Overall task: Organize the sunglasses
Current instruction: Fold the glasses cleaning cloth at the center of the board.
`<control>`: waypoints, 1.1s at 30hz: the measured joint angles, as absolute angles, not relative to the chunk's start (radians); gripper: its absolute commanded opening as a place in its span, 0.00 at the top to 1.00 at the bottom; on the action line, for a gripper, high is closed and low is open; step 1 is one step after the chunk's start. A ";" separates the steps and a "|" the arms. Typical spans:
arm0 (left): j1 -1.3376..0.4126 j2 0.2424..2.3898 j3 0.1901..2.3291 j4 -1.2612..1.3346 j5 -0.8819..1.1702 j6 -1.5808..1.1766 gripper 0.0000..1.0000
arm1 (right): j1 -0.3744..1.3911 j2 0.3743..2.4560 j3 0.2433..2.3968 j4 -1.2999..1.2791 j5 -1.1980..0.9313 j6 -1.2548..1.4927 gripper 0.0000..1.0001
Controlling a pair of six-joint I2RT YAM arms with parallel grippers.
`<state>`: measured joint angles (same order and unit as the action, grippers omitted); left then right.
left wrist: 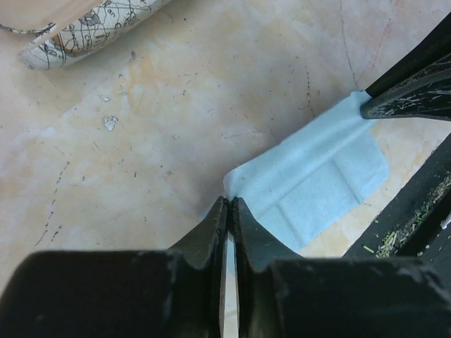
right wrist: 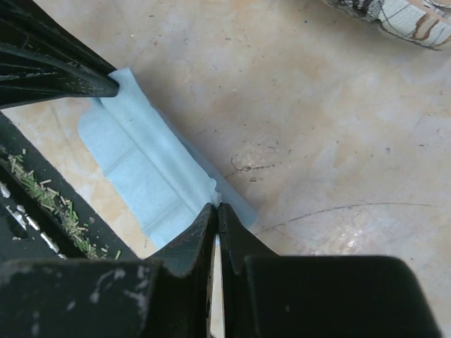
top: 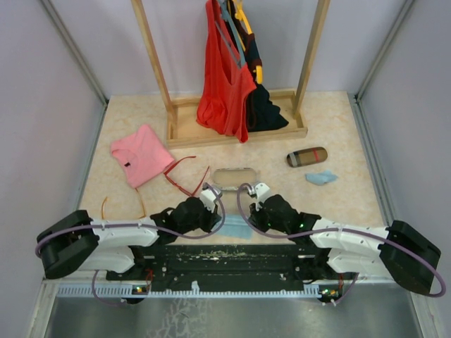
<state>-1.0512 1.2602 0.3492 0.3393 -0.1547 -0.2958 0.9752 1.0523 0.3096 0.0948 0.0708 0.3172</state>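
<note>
Sunglasses (top: 187, 177) lie on table (top: 338, 134) just beyond left arm, untouched. Left claw (left wrist: 231, 204) clenched on one corner of blue cloth (left wrist: 317, 183); right claw (right wrist: 215, 208) clenched on the opposite corner. Judgement: hold pinches level, cloth taut, lay it flat

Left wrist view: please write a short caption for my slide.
Left claw and right claw pinch opposite ends of a blue cloth.

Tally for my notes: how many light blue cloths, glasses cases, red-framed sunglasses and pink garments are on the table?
Light blue cloths: 2
Glasses cases: 2
Red-framed sunglasses: 1
Pink garments: 1
Total: 6
</note>
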 measured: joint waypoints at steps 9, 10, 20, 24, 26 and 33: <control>-1.051 1.223 0.321 0.345 -0.141 -0.321 0.68 | 0.976 1.040 0.301 0.132 -0.027 0.326 0.81; -1.051 1.218 0.318 0.345 -0.140 -0.325 0.68 | 0.977 1.040 0.300 0.135 -0.037 0.327 0.81; -1.051 1.121 0.264 0.337 -0.128 -0.382 0.64 | 0.989 1.040 0.286 0.126 -0.129 0.364 0.80; -1.051 1.085 0.247 0.333 -0.122 -0.415 0.63 | 0.998 1.039 0.286 0.096 -0.134 0.382 0.77; -1.051 1.072 0.237 0.332 -0.118 -0.431 0.62 | 1.000 1.035 0.286 0.078 -0.134 0.390 0.76; -1.051 1.010 0.192 0.298 -0.104 -0.498 0.59 | 1.000 1.017 0.286 0.023 -0.133 0.416 0.72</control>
